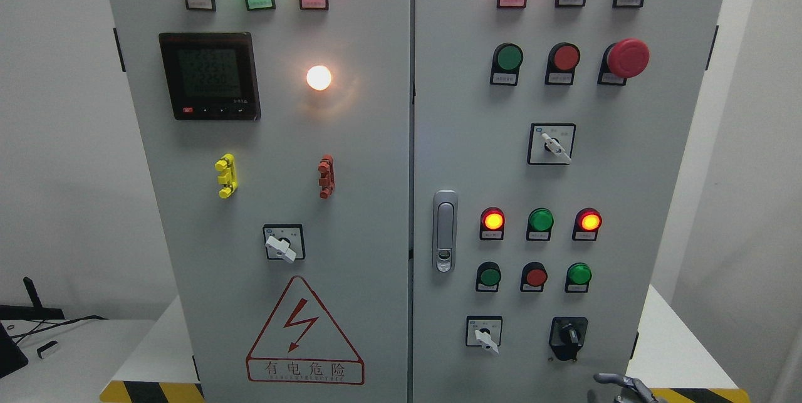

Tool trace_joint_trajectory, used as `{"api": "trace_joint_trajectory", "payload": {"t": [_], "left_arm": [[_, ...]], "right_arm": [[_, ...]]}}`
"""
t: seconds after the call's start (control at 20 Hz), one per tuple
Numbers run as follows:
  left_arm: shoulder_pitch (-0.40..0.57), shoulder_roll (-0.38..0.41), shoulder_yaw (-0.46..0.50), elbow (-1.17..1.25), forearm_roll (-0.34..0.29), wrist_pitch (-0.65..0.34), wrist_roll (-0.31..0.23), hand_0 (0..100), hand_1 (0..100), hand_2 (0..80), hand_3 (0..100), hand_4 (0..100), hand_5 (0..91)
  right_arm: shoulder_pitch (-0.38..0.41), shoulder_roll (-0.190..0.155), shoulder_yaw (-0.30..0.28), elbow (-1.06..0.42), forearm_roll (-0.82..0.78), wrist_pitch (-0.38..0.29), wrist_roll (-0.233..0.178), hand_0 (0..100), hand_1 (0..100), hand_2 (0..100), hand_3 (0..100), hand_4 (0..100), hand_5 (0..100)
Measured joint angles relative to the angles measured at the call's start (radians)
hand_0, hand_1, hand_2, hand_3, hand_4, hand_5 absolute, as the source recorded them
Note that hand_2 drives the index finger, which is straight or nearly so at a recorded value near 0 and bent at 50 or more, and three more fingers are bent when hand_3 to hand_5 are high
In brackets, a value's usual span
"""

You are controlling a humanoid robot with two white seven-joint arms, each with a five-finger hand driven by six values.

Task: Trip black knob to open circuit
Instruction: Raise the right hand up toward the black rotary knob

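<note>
Only the tips of the right hand point(626, 385) show, at the bottom edge right of the middle; a grey finger point(609, 378) points left, and how far the hand is open cannot be told. It holds nothing visible and hangs apart from the black knob point(568, 334), just below it. That knob sits low on the grey cabinet's right door point(626, 202), beside a white selector switch point(484, 334).
</note>
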Motion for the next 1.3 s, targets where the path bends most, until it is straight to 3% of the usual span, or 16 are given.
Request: {"api": "trace_joint_trajectory", "payload": {"t": [1.3], "left_arm": [[0.000, 0.000, 0.000, 0.000, 0.000, 0.000, 0.000, 12, 39, 0.0, 0, 0, 0.0]], "right_arm": [[-0.097, -0.001, 0.010, 0.083, 0.024, 0.002, 0.000, 36, 65, 38, 100, 100, 94]]}}
